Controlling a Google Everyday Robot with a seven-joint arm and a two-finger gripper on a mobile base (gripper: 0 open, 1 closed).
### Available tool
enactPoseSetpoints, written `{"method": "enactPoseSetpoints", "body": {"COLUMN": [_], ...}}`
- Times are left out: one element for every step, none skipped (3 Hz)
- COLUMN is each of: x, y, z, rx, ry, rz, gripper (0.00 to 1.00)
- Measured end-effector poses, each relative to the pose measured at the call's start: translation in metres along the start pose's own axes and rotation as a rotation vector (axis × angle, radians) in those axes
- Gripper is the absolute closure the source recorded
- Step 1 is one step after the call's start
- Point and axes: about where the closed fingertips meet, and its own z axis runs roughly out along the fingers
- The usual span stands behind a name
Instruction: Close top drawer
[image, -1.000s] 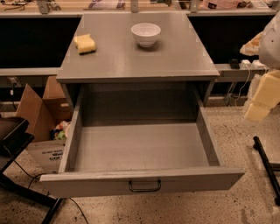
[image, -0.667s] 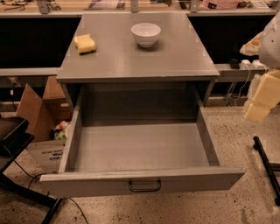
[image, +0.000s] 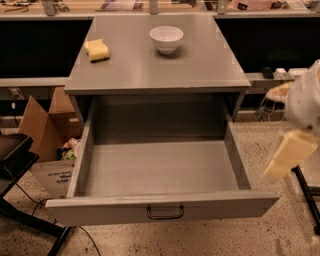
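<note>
The top drawer (image: 162, 210) is pulled fully out of the grey cabinet (image: 158, 65) and is empty inside. Its flat grey front faces me, with a small dark wire handle (image: 165, 213) at its centre. My gripper (image: 289, 156), cream-coloured under a white arm (image: 306, 100), hangs at the right edge of the view. It is to the right of the drawer's right side wall, apart from it and a little above the level of the drawer front. No other drawers are in view.
A white bowl (image: 166, 39) and a yellow sponge (image: 97, 50) sit on the cabinet top. A cardboard box (image: 47, 137) stands on the floor left of the drawer. A black stand (image: 20, 165) is at lower left and a black leg (image: 307, 192) at lower right.
My arm and gripper have moved down and slightly left, closer to the drawer's right front corner. The drawer has not moved.
</note>
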Motion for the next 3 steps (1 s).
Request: {"method": "enactPoseSetpoints", "body": {"x": [0.007, 0.014, 0.034], "y": [0.036, 0.075, 0.127], "z": [0.044, 0.101, 0.157], "rx": [0.004, -0.019, -0.083], "ry": [-0.057, -0.029, 0.056], "rz": [0.041, 0.053, 0.066], "gripper": [0.00, 0.16, 0.39]}}
